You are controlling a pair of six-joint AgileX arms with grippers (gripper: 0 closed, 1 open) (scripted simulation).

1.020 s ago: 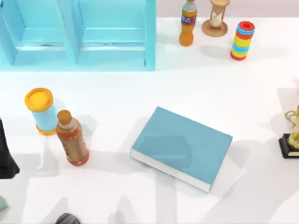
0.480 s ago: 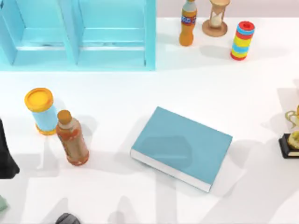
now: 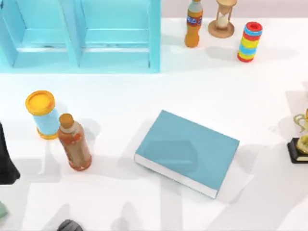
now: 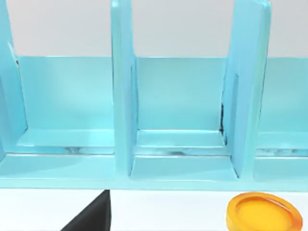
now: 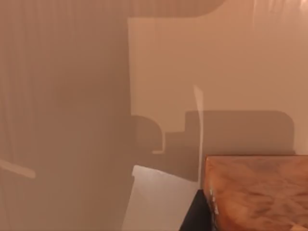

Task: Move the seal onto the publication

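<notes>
1. Step in hand: judged to be the start, the acquiring of the seal. The publication [image 3: 187, 151] lies flat near the middle of the table [image 3: 202, 91], its teal cover bare; nothing has been placed on it.
2. Task object: a brown, grained block close under the right wrist camera is taken to be the seal [image 5: 255, 192] (identification tentative; its red upper part cannot be made out). Where it sits on the table cannot be told.
3. Arms: the left arm [image 3: 6, 163] stands at the table's left edge, apparently idle, its wrist camera facing the shelf unit [image 3: 79, 36]. Whether either gripper is released or clenched cannot be told.
4. Next move, as a judgement: the right arm must secure the block, lift it clear, carry it to the cover and set it down upright, well inside the edges.
5. Containers:
   - The shelf unit's compartments appear empty.
   - The blue can [image 3: 42, 115] carries a shut yellow lid; contents hidden.
   - The brown bottle [image 3: 74, 142], just beside the can, is capped and appears full of brown liquid.
   - The cola bottle [image 3: 193, 24], at the far edge, is capped.
</notes>
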